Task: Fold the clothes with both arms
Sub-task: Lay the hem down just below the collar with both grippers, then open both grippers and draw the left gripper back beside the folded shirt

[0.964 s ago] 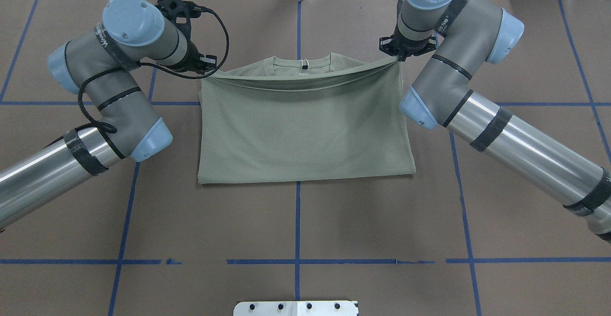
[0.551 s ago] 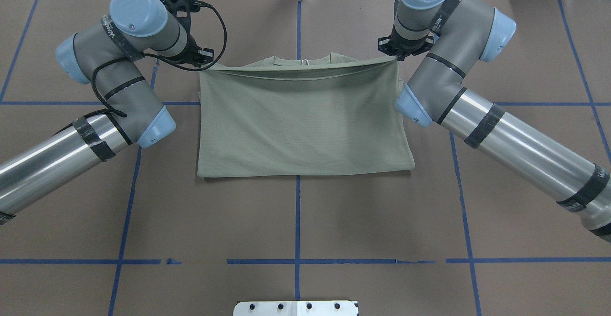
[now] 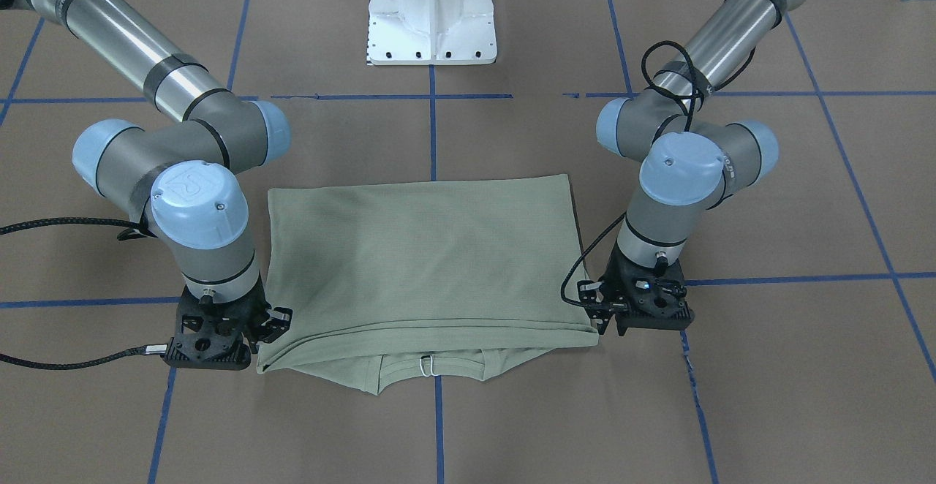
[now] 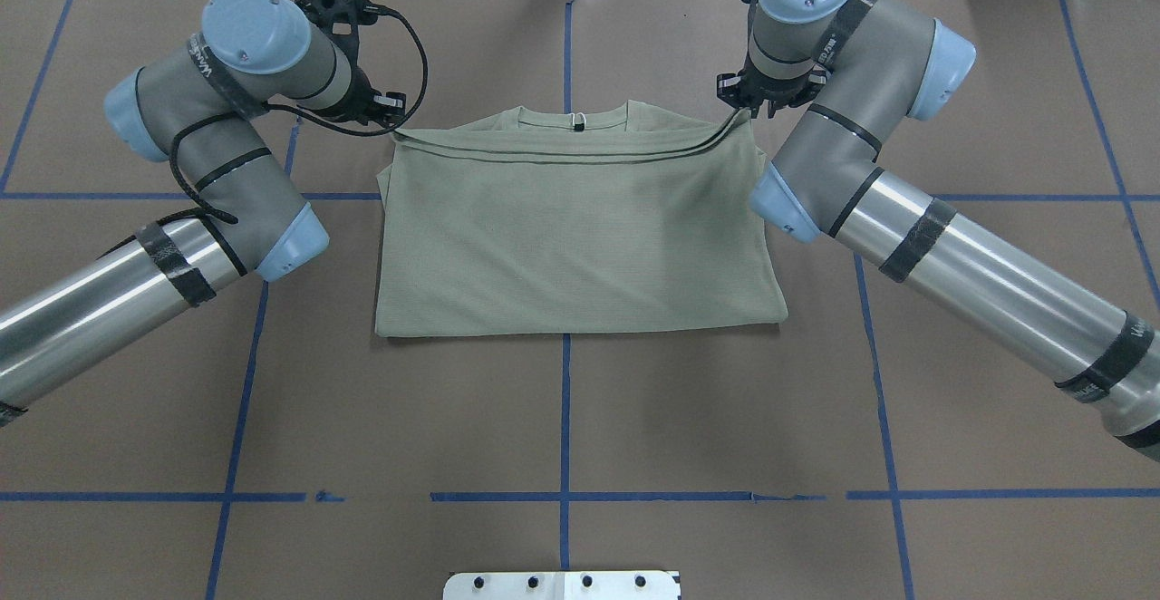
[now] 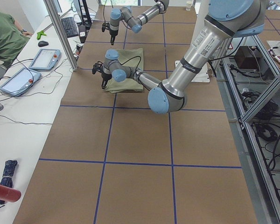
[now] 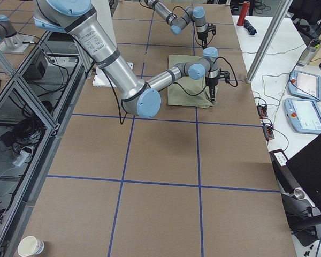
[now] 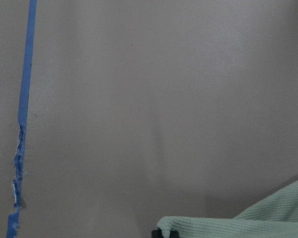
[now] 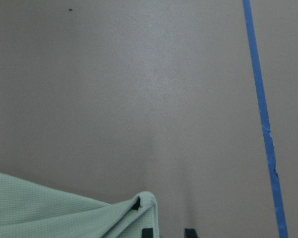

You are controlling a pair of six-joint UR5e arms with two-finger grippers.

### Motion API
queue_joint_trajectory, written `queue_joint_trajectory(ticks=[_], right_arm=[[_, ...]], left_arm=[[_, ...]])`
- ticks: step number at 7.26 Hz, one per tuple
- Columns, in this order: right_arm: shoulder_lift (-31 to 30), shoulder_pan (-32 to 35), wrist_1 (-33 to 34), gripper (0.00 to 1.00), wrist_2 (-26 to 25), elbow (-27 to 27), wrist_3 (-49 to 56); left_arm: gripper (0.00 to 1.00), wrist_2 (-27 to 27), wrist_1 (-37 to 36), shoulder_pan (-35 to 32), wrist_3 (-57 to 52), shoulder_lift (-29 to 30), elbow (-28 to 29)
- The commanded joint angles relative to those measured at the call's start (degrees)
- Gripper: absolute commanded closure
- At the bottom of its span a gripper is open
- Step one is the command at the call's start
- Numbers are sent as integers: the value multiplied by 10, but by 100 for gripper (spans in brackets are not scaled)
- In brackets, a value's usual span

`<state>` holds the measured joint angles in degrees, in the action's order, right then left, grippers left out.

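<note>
The pale green shirt (image 4: 580, 246) lies folded on the brown table, its hem edge brought up to just below the collar (image 4: 573, 117). My left gripper (image 4: 394, 129) sits at the fold's left corner. In the left wrist view its dark tips are slightly open under the cloth (image 7: 268, 218). My right gripper (image 4: 745, 111) is at the right corner. In the right wrist view its fingertips (image 8: 148, 232) stand apart with bare table between them, the shirt corner (image 8: 145, 201) just beside them. The front view shows the left gripper (image 3: 594, 327) and the right gripper (image 3: 274, 319) low at the table.
The white pedestal base (image 3: 431, 16) stands behind the shirt on the robot's side. Blue tape lines (image 4: 565, 401) cross the table. Beyond the table's far edge, a person (image 5: 4, 37) sits by tablets (image 5: 44, 58) on a white bench.
Both grippers have come down and slightly back. The lifted, sagging hem edge now lies flat on the shirt, and more of the collar shows.
</note>
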<state>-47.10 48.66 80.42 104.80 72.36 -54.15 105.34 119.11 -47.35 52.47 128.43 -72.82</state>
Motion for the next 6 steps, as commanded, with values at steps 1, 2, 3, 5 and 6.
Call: queue_joint_trajectory(ticks=[1, 2, 3, 5, 6], right_arm=[[0, 8, -10, 0, 6, -1, 41], [-1, 21, -10, 0, 35, -1, 67], [-2, 41, -10, 0, 68, -1, 96], [-2, 49, -11, 0, 84, -1, 105], [-1, 49, -11, 0, 85, -1, 104]], left_arm=[[0, 26, 18, 0, 0, -21, -34], [0, 63, 17, 1, 1, -40, -67], [0, 65, 17, 6, 10, -73, -117], [0, 59, 33, 46, 87, -155, -213], [0, 57, 43, 71, 137, -195, -252]])
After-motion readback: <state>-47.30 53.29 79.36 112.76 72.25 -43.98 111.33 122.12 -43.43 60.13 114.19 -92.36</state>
